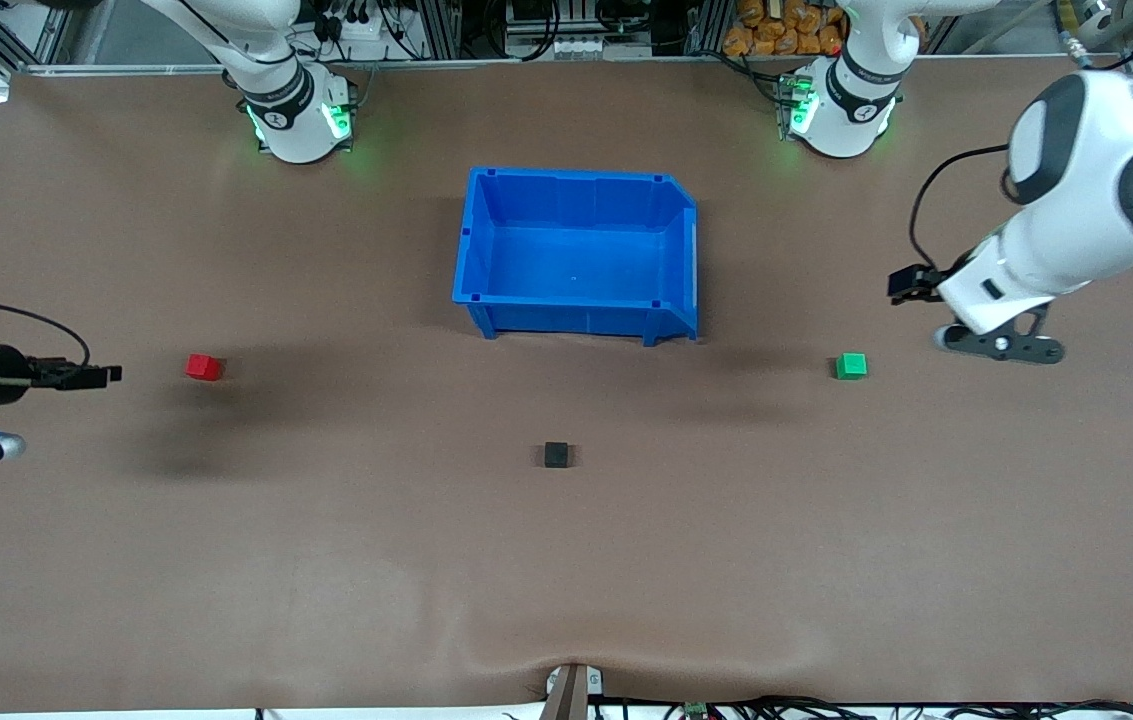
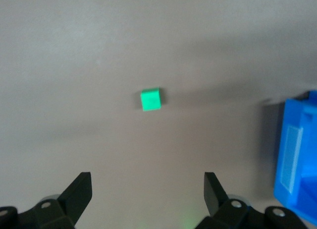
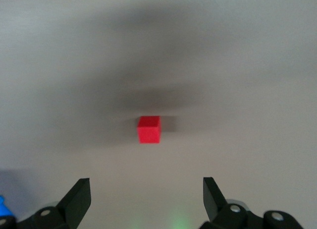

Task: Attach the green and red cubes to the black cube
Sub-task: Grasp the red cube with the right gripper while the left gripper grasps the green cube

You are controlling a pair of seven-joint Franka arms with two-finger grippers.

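We find no readable text, label, brand, number or sign on anything here; any markings are too small to make out.

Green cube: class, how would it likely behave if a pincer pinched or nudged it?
The green cube has flat faces and square edges, so it would probably slide rather than roll. It looks solid and small, likely stiff and light. It sits apart on the table, so a nudge would shift it freely.

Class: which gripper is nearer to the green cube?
Left. The left gripper hangs open close beside the green cube; the right gripper, also open, is by the red cube.
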